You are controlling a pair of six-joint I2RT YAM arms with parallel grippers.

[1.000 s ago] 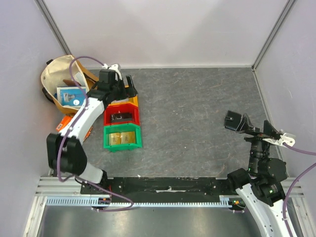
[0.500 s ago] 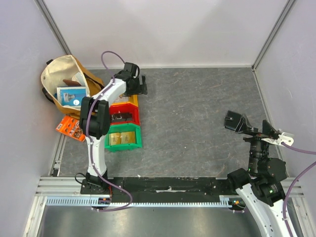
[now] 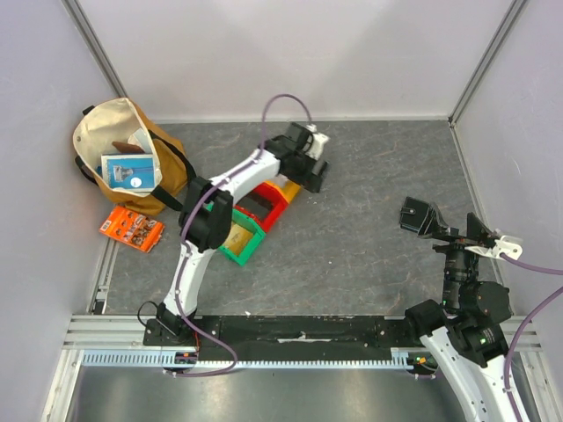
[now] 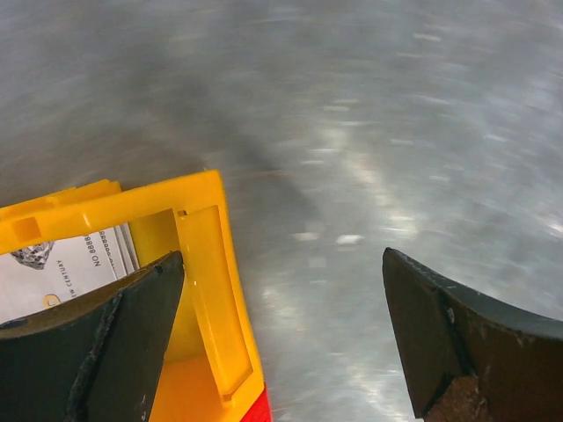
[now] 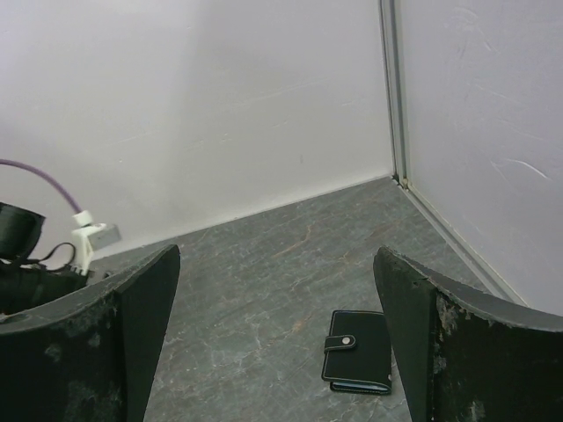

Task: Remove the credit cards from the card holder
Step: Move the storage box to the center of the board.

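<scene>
Left gripper (image 4: 281,308) hangs with jaws spread wide and empty at the edge of the yellow bin (image 4: 204,264). Right gripper (image 5: 274,281) is likewise spread and empty. The card holder (image 5: 359,352) lies closed, flat on the grey table (image 5: 264,237), between the right gripper's fingers in its wrist view.

Bag (image 3: 123,158) left, packet (image 3: 131,229) before it, bins (image 3: 242,251) right; card holder (image 5: 359,352) far right.

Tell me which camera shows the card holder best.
Right wrist view: the card holder lies shut and unblocked on the tabletop, low in frame. The top view shows it only small; the left wrist view shows only a yellow bin.
</scene>
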